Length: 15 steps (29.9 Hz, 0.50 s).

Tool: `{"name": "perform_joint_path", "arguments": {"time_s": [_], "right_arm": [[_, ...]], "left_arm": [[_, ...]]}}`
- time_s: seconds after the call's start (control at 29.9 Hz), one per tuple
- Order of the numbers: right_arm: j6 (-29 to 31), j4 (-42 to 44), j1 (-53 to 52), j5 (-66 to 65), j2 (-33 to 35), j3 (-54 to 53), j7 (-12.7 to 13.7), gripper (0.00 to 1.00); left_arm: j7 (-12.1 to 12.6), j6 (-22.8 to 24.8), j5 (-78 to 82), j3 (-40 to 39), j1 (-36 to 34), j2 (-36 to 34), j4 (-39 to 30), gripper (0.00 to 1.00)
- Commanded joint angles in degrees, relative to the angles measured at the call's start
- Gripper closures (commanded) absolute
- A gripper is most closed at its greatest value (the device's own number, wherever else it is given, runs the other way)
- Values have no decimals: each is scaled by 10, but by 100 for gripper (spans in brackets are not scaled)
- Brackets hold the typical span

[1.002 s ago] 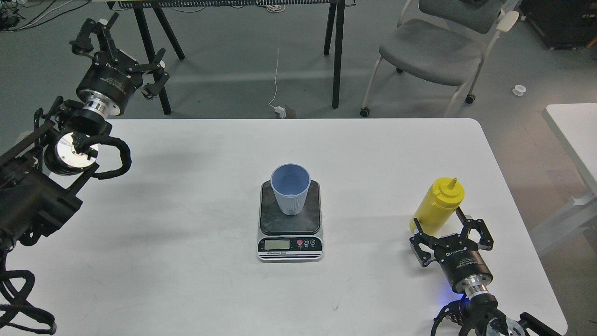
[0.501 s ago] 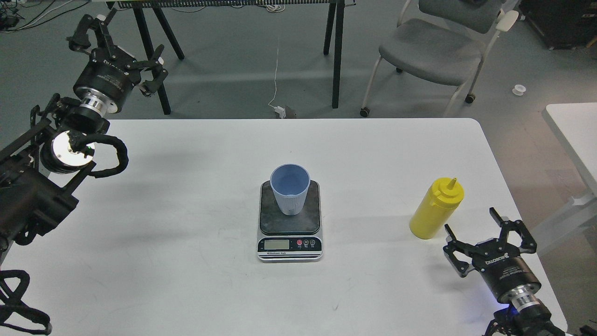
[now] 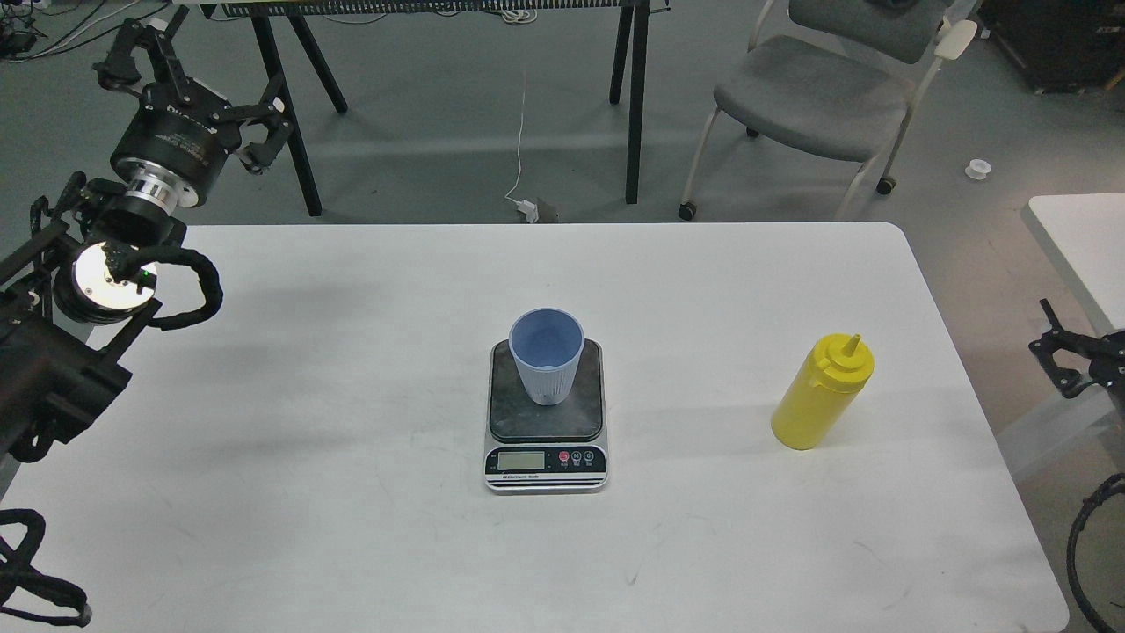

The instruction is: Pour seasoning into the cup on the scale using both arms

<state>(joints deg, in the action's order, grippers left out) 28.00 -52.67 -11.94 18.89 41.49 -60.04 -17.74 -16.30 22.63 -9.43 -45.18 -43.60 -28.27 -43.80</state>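
Upright seasoning [image 3: 823,393] on counter [image 3: 352,369], left of nearer right tool [image 3: 1068,356], spread unreadable at frame edge; left tool [image 3: 189,75] spread, empty, far.

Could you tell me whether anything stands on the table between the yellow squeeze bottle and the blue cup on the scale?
Nothing visible does. Only bare white table lies between the yellow plastic squeeze bottle and the light blue ribbed cup on the dark-topped digital scale.

Light blue cup [image 3: 547,366] with fine vertical ribs low down, scale [image 3: 546,415] with dark platform, silver-black front, one red button, plain yellow seasoning bottle [image 3: 823,395] at 3 o'clock from it, white table [image 3: 352,457], grey chair [image 3: 813,92], black left gripper [image 3: 189,83].
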Motion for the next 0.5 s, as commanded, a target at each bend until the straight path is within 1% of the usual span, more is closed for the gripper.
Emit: {"name": "perform_joint_path", "arguments": {"time_s": [0.0, 0.07, 0.1, 0.13, 0.2, 0.3, 0.47], "right_arm": [[0, 103, -111, 1, -38, 19, 24, 1], [0, 151, -170, 6, -61, 31, 68, 1], [0, 173, -194, 6, -75, 30, 86, 1], [0, 193, -214, 6, -90, 28, 95, 1], [0, 237, -248, 6, -114, 33, 95, 1], [0, 273, -297, 0, -123, 52, 95, 1], [0, 277, -326, 0, -120, 95, 95, 1]], "left_arm": [[0, 13, -2, -22, 27, 2, 0, 1], [0, 21, -3, -38, 48, 2, -1, 1], [0, 23, -4, -47, 59, 2, 0, 1], [0, 26, -6, -55, 66, 1, 0, 1], [1, 29, -6, -67, 80, 1, 0, 1], [1, 32, -6, -69, 86, -1, 0, 1], [0, 32, -6, -69, 85, -3, -1, 1]]}}
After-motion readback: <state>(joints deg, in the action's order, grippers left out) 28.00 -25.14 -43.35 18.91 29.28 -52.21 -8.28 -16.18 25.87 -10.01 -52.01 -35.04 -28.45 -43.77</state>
